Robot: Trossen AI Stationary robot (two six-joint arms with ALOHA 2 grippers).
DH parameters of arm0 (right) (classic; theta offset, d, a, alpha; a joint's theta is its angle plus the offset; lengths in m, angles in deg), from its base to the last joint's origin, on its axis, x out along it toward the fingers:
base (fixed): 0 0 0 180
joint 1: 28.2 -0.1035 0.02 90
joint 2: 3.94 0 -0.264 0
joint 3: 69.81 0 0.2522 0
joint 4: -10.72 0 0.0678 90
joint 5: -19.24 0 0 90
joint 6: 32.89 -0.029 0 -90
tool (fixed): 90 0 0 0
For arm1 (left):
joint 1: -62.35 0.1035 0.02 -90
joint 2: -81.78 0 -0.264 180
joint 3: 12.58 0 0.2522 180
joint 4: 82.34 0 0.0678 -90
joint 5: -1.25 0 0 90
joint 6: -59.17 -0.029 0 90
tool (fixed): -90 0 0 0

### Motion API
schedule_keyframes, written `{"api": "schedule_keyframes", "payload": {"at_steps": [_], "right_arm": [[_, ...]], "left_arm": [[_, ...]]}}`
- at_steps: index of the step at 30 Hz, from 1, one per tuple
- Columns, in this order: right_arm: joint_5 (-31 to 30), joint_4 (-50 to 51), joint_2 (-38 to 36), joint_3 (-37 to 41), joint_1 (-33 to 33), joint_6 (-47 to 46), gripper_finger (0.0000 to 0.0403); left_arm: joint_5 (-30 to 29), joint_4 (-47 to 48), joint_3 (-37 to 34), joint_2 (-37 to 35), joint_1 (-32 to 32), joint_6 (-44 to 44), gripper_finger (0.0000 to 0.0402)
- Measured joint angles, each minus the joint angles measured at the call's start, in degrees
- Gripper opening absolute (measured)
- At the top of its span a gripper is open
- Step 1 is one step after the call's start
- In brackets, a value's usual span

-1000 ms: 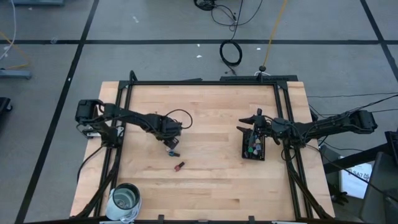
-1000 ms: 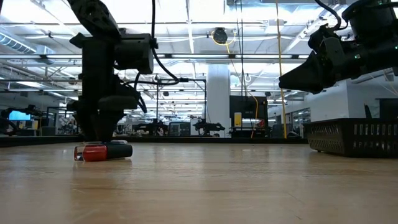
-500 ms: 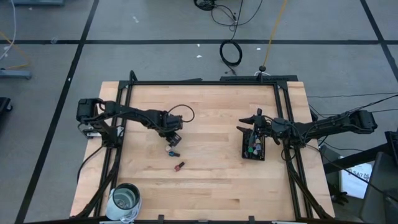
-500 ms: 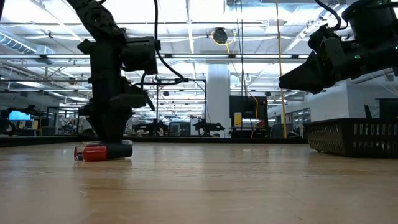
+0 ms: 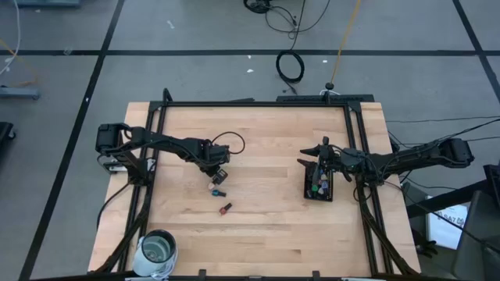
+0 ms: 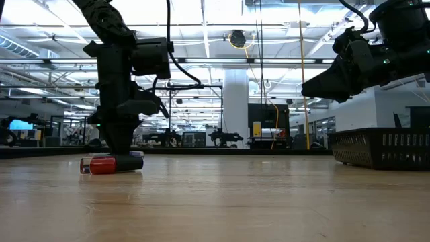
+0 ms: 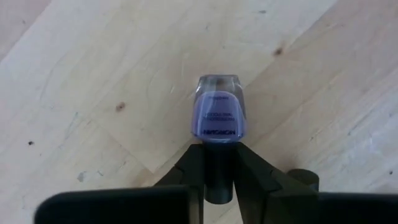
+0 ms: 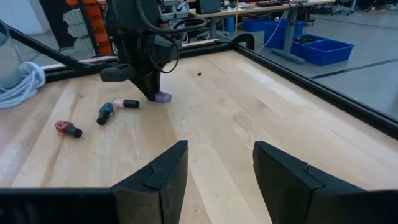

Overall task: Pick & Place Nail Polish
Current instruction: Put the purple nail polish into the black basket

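My left gripper points down at the table's left middle, shut on a purple nail polish bottle with a dark cap, which lies on the wood. Three more bottles lie on their sides close by: a pale pink one, a teal one and a red one. My right gripper hovers open at the far end of the black basket, which holds several bottles. My left gripper pinches the purple bottle's dark cap between its two fingers, one on each side. The fingers come from above, slanting down. The glass body sticks out past the fingertips, and the bottle lies on the table.
A round glass jar stands at the near left corner. A black frame runs along the table's edges. Bare wood lies between the loose bottles and the basket.
My left gripper has shut on the purple bottle's cap while staying low over the table; its fingers look narrower in the low view than a second ago. The other bottles and my right arm have kept still.
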Motion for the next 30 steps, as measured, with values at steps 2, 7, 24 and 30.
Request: {"api": "schedule_keyframes", "payload": {"at_steps": [2,7,24,30], "right_arm": [[0.6,0.0,0.0,0.0,0.0,-0.6,0.0171],[2.6,-0.9,0.0,0.0,0.0,-1.6,0.0171],[2.6,-5.7,1.7,0.0,0.0,-8.2,0.0171],[2.5,-6.7,7.1,-1.3,0.7,-10.0,0.0171]], "left_arm": [[-1.5,-0.9,0.0,0.0,-0.1,-1.2,0.0038],[-6.1,-6.0,0.0,0.1,-0.1,-5.3,0.0038],[-26.0,-27.6,6.6,0.2,-8.8,-44.5,0.0038],[-28.9,-35.7,8.9,0.2,-9.3,-59.5,0.0038]]}}
